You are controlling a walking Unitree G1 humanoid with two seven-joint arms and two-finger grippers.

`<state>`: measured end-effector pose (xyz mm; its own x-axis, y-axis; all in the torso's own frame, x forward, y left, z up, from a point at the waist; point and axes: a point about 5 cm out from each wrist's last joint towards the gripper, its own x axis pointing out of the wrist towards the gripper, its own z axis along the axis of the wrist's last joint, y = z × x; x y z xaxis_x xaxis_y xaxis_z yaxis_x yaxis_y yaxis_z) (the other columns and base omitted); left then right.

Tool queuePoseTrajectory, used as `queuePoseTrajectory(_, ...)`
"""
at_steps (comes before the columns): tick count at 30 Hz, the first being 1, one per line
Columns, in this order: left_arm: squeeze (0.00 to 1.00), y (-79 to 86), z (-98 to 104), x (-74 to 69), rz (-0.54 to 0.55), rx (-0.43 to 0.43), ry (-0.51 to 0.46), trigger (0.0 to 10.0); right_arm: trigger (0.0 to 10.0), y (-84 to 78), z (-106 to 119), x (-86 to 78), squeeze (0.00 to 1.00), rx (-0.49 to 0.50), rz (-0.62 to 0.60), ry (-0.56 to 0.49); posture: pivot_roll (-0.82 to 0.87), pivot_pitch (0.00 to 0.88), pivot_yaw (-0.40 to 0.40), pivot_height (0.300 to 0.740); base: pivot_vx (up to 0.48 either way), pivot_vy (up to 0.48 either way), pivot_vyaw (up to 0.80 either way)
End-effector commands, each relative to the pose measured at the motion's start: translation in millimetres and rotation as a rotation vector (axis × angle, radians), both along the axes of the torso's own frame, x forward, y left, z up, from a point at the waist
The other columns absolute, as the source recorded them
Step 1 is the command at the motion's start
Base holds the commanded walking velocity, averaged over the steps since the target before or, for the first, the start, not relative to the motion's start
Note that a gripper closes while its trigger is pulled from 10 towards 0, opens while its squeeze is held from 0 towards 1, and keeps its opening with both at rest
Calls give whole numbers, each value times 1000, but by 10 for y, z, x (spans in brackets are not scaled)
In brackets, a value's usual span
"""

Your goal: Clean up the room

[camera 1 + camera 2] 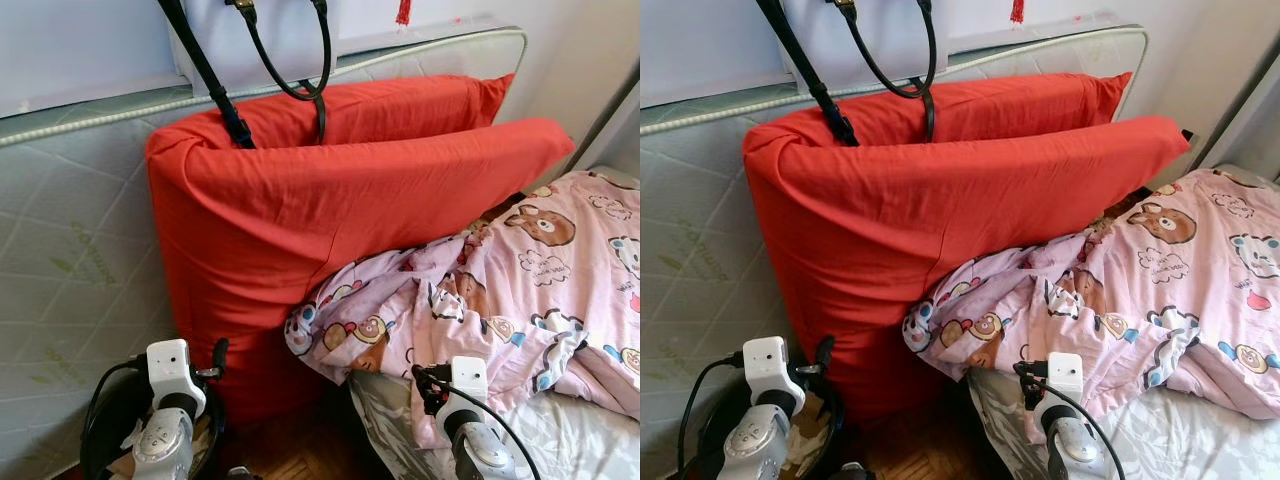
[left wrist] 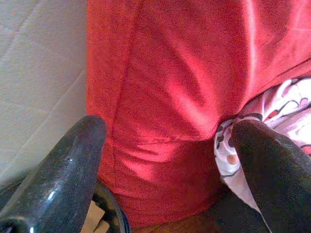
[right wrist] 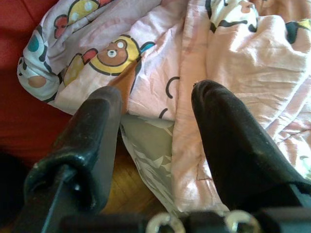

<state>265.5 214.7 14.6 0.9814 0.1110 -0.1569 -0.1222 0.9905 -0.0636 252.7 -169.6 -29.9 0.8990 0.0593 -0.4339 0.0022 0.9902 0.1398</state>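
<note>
A big red folded quilt (image 1: 330, 210) stands on edge against a mattress (image 1: 70, 260) that leans on the wall. A pink cartoon-print blanket (image 1: 500, 290) lies crumpled on the bed at the right, one corner hanging against the red quilt. My left gripper (image 2: 165, 136) is low at the left, open, pointing at the quilt's lower part with nothing between its fingers. My right gripper (image 3: 155, 97) is open just short of the pink blanket's (image 3: 146, 53) hanging edge, above the bed's grey sheet (image 3: 150, 145).
Black bag straps (image 1: 300, 80) hang down over the top of the red quilt. A round black bin (image 1: 710, 420) stands on the floor beside my left arm. Wooden floor (image 1: 300, 450) shows in the narrow gap between quilt and bed (image 1: 560, 440).
</note>
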Motion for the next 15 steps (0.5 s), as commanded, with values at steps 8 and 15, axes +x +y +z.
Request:
queuePoseTrajectory(8,0,38,-19,-41,4,1,13,10000,10000,6,-3,15,0,5,-5,16,47,102,-66,673,0,0,0)
queuePoseTrajectory(15,0,63,7,-39,3,10,9,10000,10000,23,3,24,0,26,-10,10,57,106,-59,653,0,0,0)
